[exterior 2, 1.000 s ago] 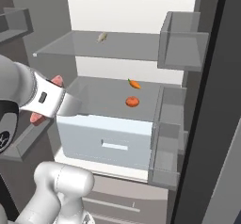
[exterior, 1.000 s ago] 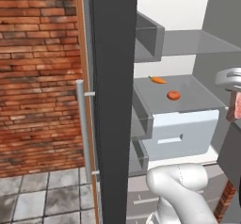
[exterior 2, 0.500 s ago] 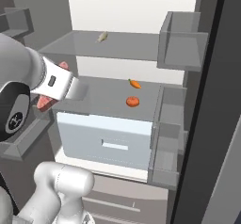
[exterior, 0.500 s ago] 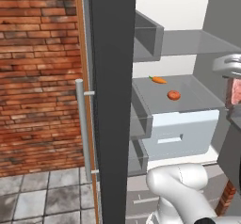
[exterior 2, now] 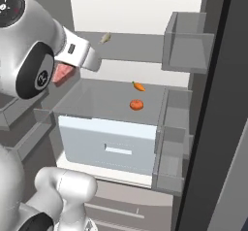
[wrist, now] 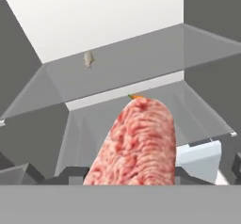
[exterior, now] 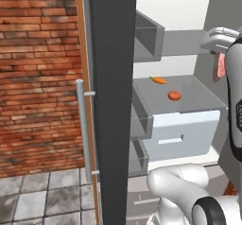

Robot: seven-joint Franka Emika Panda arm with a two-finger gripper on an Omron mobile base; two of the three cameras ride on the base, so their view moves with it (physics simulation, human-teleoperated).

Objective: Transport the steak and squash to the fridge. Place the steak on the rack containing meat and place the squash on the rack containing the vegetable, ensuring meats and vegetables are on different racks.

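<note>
Inside, the fridge holds a carrot and a red-orange lump on its middle rack — a small pale piece lies on the rack above. The gripper is pinching the steak — at the fridge's near left.

Inside the open fridge, the lower grey shelf carries a carrot near its back and a round orange-red lump just in front. The upper shelf holds a small pale piece.
</note>
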